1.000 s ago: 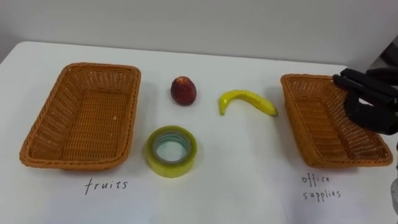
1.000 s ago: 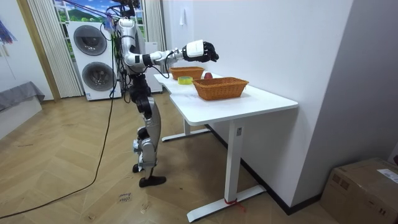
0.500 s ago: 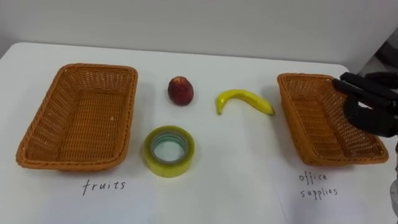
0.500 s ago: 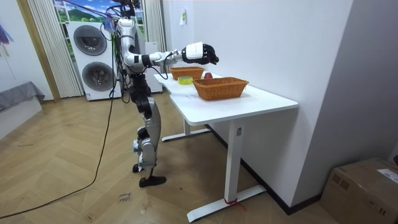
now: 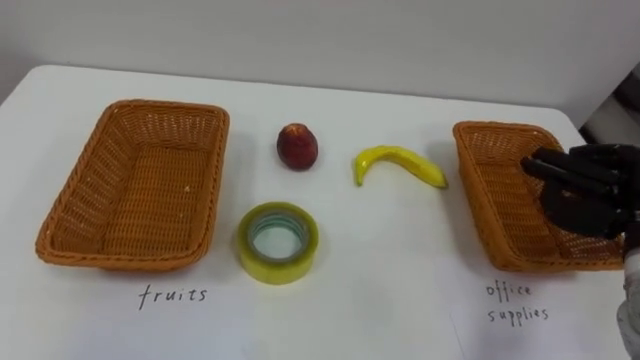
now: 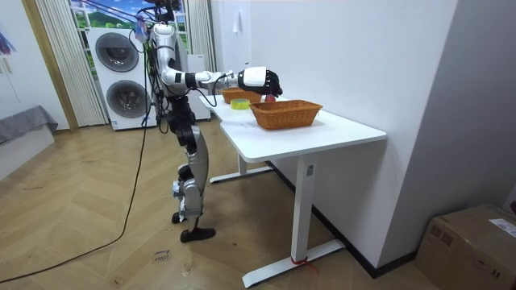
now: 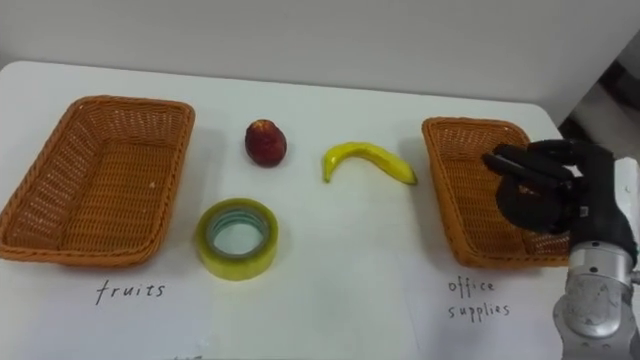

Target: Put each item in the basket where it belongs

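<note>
So, your right hand (image 7: 548, 190) hung over the right basket (image 7: 447, 190), fingers loose and holding nothing. The banana (image 7: 365, 160) and red fruit (image 7: 265, 142) lay between the baskets. The tape roll (image 7: 237, 238) sat nearer, by the left basket (image 7: 100, 190).

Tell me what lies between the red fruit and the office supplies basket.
The banana, alone on the white table, its right tip close to but apart from the basket; both eye views show it.

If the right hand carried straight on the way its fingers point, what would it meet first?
The right hand hangs over the office supplies basket, pointing left. It probably clears the basket's left rim and comes to the banana first, though the hand's exact height is unclear, so whether it would touch it or pass above can't be told.
</note>
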Motion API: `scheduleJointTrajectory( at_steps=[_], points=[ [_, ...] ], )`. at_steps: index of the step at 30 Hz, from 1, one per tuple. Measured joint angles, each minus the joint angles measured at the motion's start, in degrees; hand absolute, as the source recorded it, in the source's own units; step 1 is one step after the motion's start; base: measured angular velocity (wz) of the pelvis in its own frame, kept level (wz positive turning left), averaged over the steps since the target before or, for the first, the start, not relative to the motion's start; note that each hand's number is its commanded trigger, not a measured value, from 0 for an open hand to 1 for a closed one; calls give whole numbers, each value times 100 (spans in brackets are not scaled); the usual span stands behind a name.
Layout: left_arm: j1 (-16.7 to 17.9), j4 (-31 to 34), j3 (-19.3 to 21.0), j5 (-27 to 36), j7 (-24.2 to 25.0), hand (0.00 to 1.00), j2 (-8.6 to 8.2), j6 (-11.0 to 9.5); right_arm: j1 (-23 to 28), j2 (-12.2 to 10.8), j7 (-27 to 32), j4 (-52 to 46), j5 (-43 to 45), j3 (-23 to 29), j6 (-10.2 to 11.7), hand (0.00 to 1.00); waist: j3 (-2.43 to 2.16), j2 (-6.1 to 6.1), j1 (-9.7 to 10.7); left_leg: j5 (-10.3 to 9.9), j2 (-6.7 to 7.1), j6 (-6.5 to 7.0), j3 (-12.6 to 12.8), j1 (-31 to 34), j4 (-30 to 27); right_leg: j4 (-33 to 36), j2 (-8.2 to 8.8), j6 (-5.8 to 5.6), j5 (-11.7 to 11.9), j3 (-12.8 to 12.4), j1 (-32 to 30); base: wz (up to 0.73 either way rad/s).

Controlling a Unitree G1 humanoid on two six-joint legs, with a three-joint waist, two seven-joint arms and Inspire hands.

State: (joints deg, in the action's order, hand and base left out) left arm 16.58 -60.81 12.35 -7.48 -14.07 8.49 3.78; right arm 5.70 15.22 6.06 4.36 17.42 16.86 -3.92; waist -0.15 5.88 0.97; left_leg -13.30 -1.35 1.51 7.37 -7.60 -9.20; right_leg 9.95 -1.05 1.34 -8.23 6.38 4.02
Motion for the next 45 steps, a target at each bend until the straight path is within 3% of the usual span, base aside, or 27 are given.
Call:
scheduleJointTrajectory(
  at_steps=[5,7,8,9,11,12,26,45],
  points=[
    [91,0,93,-1,123,0,2,3,-3,0,-356,174,60,0,-15,96,4,25,2,-1,2,1,3,0,1,10,4,0,0,-5,9,0],
    [94,0,93,0,140,0,3,3,-3,0,-467,185,103,-2,-90,73,6,26,1,-2,3,2,3,3,-2,6,5,0,0,-14,14,0],
    [91,0,93,0,159,0,6,2,-3,-1,-521,192,115,-2,-112,52,7,28,2,-2,3,2,4,3,-6,3,6,0,0,-21,17,0],
    [90,0,92,0,203,0,14,2,-3,0,-567,192,117,-1,-115,43,7,29,4,-2,3,2,7,3,-8,0,6,0,0,-27,19,0],
    [89,1,92,2,238,0,18,1,-3,0,-625,193,119,-1,-115,4,9,32,5,-2,3,2,11,3,-11,-5,4,0,0,-29,21,0],
    [88,2,91,2,241,0,18,1,-3,-1,-657,193,143,-3,-115,0,13,37,7,-2,3,2,15,5,-12,-8,5,0,0,-39,22,0],
    [65,25,91,8,345,0,91,7,-6,-1,-1024,241,283,-52,-178,0,18,109,14,-2,2,1,19,9,-11,-31,8,0,0,-71,16,0],
    [63,28,91,7,345,0,123,96,-7,-1,-1127,241,287,-69,-243,0,11,95,14,-2,2,1,18,9,-12,-24,13,0,0,-75,22,0]
  ],
)
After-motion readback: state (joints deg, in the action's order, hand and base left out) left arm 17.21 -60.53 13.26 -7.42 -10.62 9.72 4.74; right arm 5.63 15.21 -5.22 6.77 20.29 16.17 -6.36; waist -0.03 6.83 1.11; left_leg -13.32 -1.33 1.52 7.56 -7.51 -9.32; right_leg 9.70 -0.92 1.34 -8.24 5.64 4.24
